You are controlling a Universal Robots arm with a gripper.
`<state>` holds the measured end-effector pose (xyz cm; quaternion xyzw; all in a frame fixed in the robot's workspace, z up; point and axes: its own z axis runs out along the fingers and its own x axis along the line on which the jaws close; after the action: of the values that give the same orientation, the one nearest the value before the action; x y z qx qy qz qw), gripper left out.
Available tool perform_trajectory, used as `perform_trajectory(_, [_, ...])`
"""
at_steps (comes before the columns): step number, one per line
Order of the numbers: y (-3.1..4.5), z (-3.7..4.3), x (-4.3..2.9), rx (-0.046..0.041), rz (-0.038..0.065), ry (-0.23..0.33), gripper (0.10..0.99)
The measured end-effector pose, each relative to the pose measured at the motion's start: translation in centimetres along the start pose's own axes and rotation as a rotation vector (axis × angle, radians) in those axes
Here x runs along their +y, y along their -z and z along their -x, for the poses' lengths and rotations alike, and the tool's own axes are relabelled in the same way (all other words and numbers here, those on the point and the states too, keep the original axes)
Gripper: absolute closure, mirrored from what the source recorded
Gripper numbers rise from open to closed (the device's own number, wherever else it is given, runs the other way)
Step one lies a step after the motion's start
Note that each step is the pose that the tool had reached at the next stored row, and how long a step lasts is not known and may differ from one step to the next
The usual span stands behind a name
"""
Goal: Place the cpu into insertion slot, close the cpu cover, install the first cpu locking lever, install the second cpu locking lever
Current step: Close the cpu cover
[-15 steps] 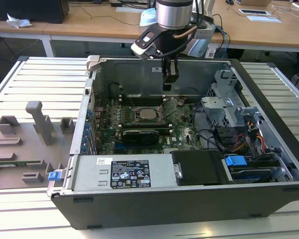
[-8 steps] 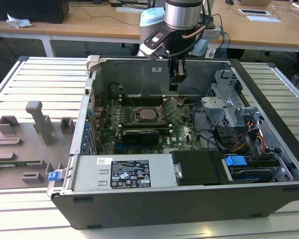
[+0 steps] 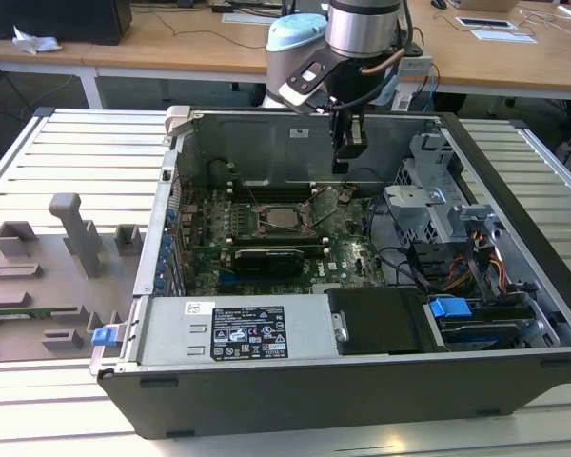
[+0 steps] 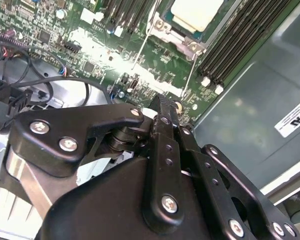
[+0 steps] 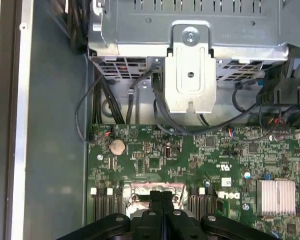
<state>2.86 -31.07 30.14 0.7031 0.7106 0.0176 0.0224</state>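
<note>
The cpu [image 3: 284, 220] sat in the slot [image 3: 264, 231], its silvery top facing up, near the middle of the board [image 3: 347, 257]. In the second wrist view the cpu [image 4: 196, 11] showed pale, with the cover [image 4: 162, 27] lying as a metal frame at its edge. Whether the cover was fully down could not be told. Two thin wire levers [image 4: 138, 52] ran outward from the slot over the board, one of them [image 4: 188, 75] ending near the gripper's tip.

The gripper [image 3: 342, 167] hung over the board, on the exterior view's right of the slot. Its fingers [image 5: 155, 200] were pressed together with nothing between them, as both wrist views showed. Whether the tip [image 4: 162, 100] touched the board or a lever could not be told.

Memory slots [image 4: 240, 40] flanked the slot. A black card [image 3: 266, 259] lay just beside it. The open case [image 3: 362, 381] rested on a slatted table [image 3: 76, 152], with grey fixtures [image 3: 76, 228] on the exterior view's left.
</note>
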Motion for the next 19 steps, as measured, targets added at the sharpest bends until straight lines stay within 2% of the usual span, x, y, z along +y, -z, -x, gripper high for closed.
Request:
perform_trajectory(12, [-0.10, 0.00, 1.79, -0.0003, -0.003, 0.000, 0.980])
perform_trajectory(19, [-0.63, 0.01, 2.12, -0.0002, -0.004, 0.000, 0.980])
